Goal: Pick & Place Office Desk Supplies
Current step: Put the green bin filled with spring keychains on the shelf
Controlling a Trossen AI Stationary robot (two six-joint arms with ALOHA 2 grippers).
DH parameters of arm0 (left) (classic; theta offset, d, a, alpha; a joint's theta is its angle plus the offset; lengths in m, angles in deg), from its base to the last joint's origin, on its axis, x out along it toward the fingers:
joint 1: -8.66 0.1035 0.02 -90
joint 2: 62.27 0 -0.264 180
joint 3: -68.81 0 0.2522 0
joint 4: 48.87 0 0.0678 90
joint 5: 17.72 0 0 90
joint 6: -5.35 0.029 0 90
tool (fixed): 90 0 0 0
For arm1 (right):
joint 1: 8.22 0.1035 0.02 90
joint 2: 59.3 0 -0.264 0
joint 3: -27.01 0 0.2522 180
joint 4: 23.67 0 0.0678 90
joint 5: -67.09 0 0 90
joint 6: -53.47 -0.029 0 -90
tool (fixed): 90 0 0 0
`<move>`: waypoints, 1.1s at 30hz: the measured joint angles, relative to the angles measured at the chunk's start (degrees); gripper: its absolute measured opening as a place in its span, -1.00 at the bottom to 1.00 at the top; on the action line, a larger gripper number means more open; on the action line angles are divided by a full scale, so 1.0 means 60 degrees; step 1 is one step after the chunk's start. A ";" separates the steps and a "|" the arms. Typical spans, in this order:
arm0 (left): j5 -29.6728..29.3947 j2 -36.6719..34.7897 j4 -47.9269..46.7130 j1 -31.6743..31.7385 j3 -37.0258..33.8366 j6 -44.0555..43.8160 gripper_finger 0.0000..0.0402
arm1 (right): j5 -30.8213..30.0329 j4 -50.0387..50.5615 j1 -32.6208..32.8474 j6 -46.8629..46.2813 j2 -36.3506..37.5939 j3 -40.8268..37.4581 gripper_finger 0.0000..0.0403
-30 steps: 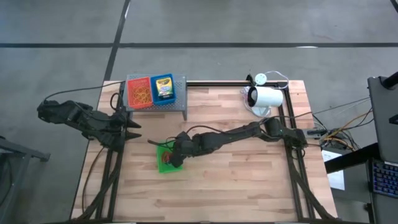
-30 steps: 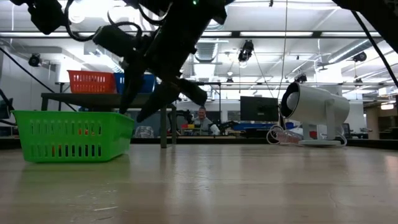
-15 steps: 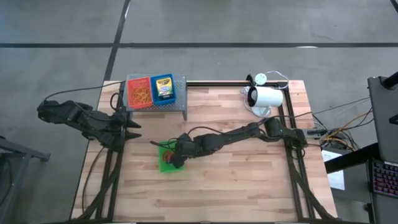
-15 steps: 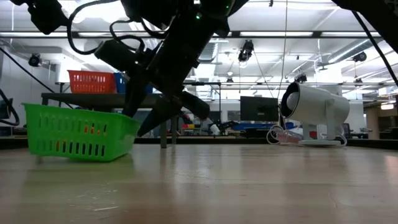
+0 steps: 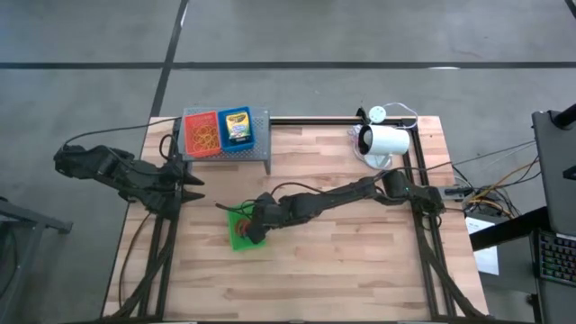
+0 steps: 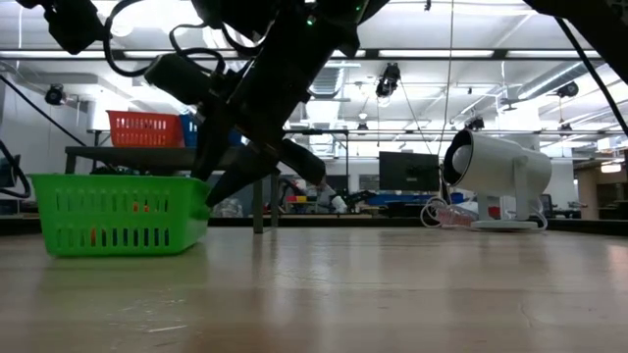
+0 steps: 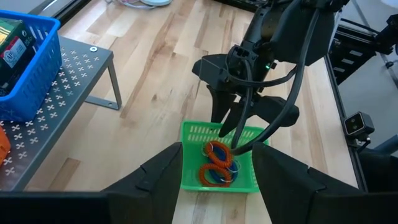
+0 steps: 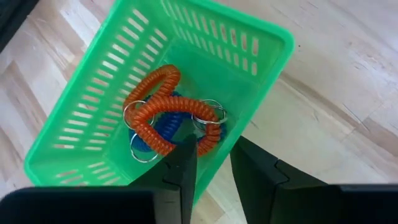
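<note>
Three small trays show, and we take the green slotted plastic basket as our landmark. Inside it lie the orange and blue coiled elastic loops. The right gripper straddles the basket's near wall, one finger inside, one outside, closing on the rim; we judge the grip not yet firm. Well away, beyond the basket, the grey perforated metal rack already carries a red tray and a blue tray. We judge the green basket remains to be placed. The left gripper waits open beside the rack
</note>
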 joint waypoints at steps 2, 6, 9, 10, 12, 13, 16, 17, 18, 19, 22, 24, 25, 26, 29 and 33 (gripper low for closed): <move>0.0000 0.0000 0.0000 0.0000 0.0000 0.0003 0.00 | 0.0000 0.0000 0.0000 0.0026 0.0000 -0.0016 -0.57; 0.0000 0.0000 0.0000 0.0000 0.0000 0.0001 0.00 | 0.0004 0.0004 0.0000 0.0025 0.0000 -0.0053 -0.66; 0.0000 0.0000 0.0000 0.0000 0.0000 0.0003 0.00 | 0.0004 0.0026 0.0000 0.0029 0.0000 -0.0055 -0.72; 0.0000 0.0000 -0.0001 -0.0002 0.0000 0.0001 0.00 | 0.0004 0.0036 0.0000 0.0034 0.0000 -0.0055 -0.74; 0.0000 0.0000 -0.0004 -0.0003 0.0000 0.0003 0.00 | 0.0000 0.0037 0.0000 0.0044 0.0004 -0.0055 -0.78; 0.0000 0.0000 -0.0002 0.0000 0.0000 0.0003 0.00 | 0.0000 0.0045 0.0000 0.0047 0.0004 -0.0055 -0.81; 0.0000 0.0000 0.0000 0.0000 0.0000 0.0003 0.00 | -0.0003 0.0087 0.0000 0.0072 0.0008 -0.0055 -0.87; 0.0000 0.0000 0.0000 -0.0003 0.0000 0.0002 0.00 | -0.0011 0.0153 0.0000 0.0101 0.0017 -0.0049 -0.89; 0.0000 0.0000 0.0000 -0.0001 0.0000 0.0001 0.00 | -0.0055 0.0282 0.0000 0.0155 0.0024 -0.0019 -0.91; 0.0000 0.0000 0.0000 0.0000 0.0000 0.0003 0.00 | -0.0075 0.0344 0.0000 0.0201 0.0031 0.0004 -0.92; 0.0000 0.0000 0.0000 0.0000 0.0000 0.0000 0.00 | -0.0107 0.0404 0.0000 0.0415 0.0113 0.0007 -0.93; 0.0000 0.0000 -0.0004 0.0000 0.0000 0.0000 0.00 | -0.0136 0.0532 0.0000 0.0484 0.0178 0.0007 -0.93; 0.0000 0.0000 -0.0001 -0.0001 0.0000 0.0001 0.00 | -0.0186 0.0618 0.0000 0.0521 0.0208 0.0004 -0.93; 0.0000 0.0000 0.0000 0.0000 0.0000 0.0002 0.00 | -0.0270 0.0672 0.0000 0.0630 0.0230 0.0004 -0.93; 0.0000 0.0000 0.0000 -0.0001 0.0000 0.0002 0.00 | -0.0361 0.1146 0.0000 0.0901 0.0342 0.0000 -0.93; 0.0000 0.0004 0.0000 0.0000 0.0000 0.0003 0.00 | -0.0417 0.1897 0.0000 0.0646 0.0549 0.0000 -0.93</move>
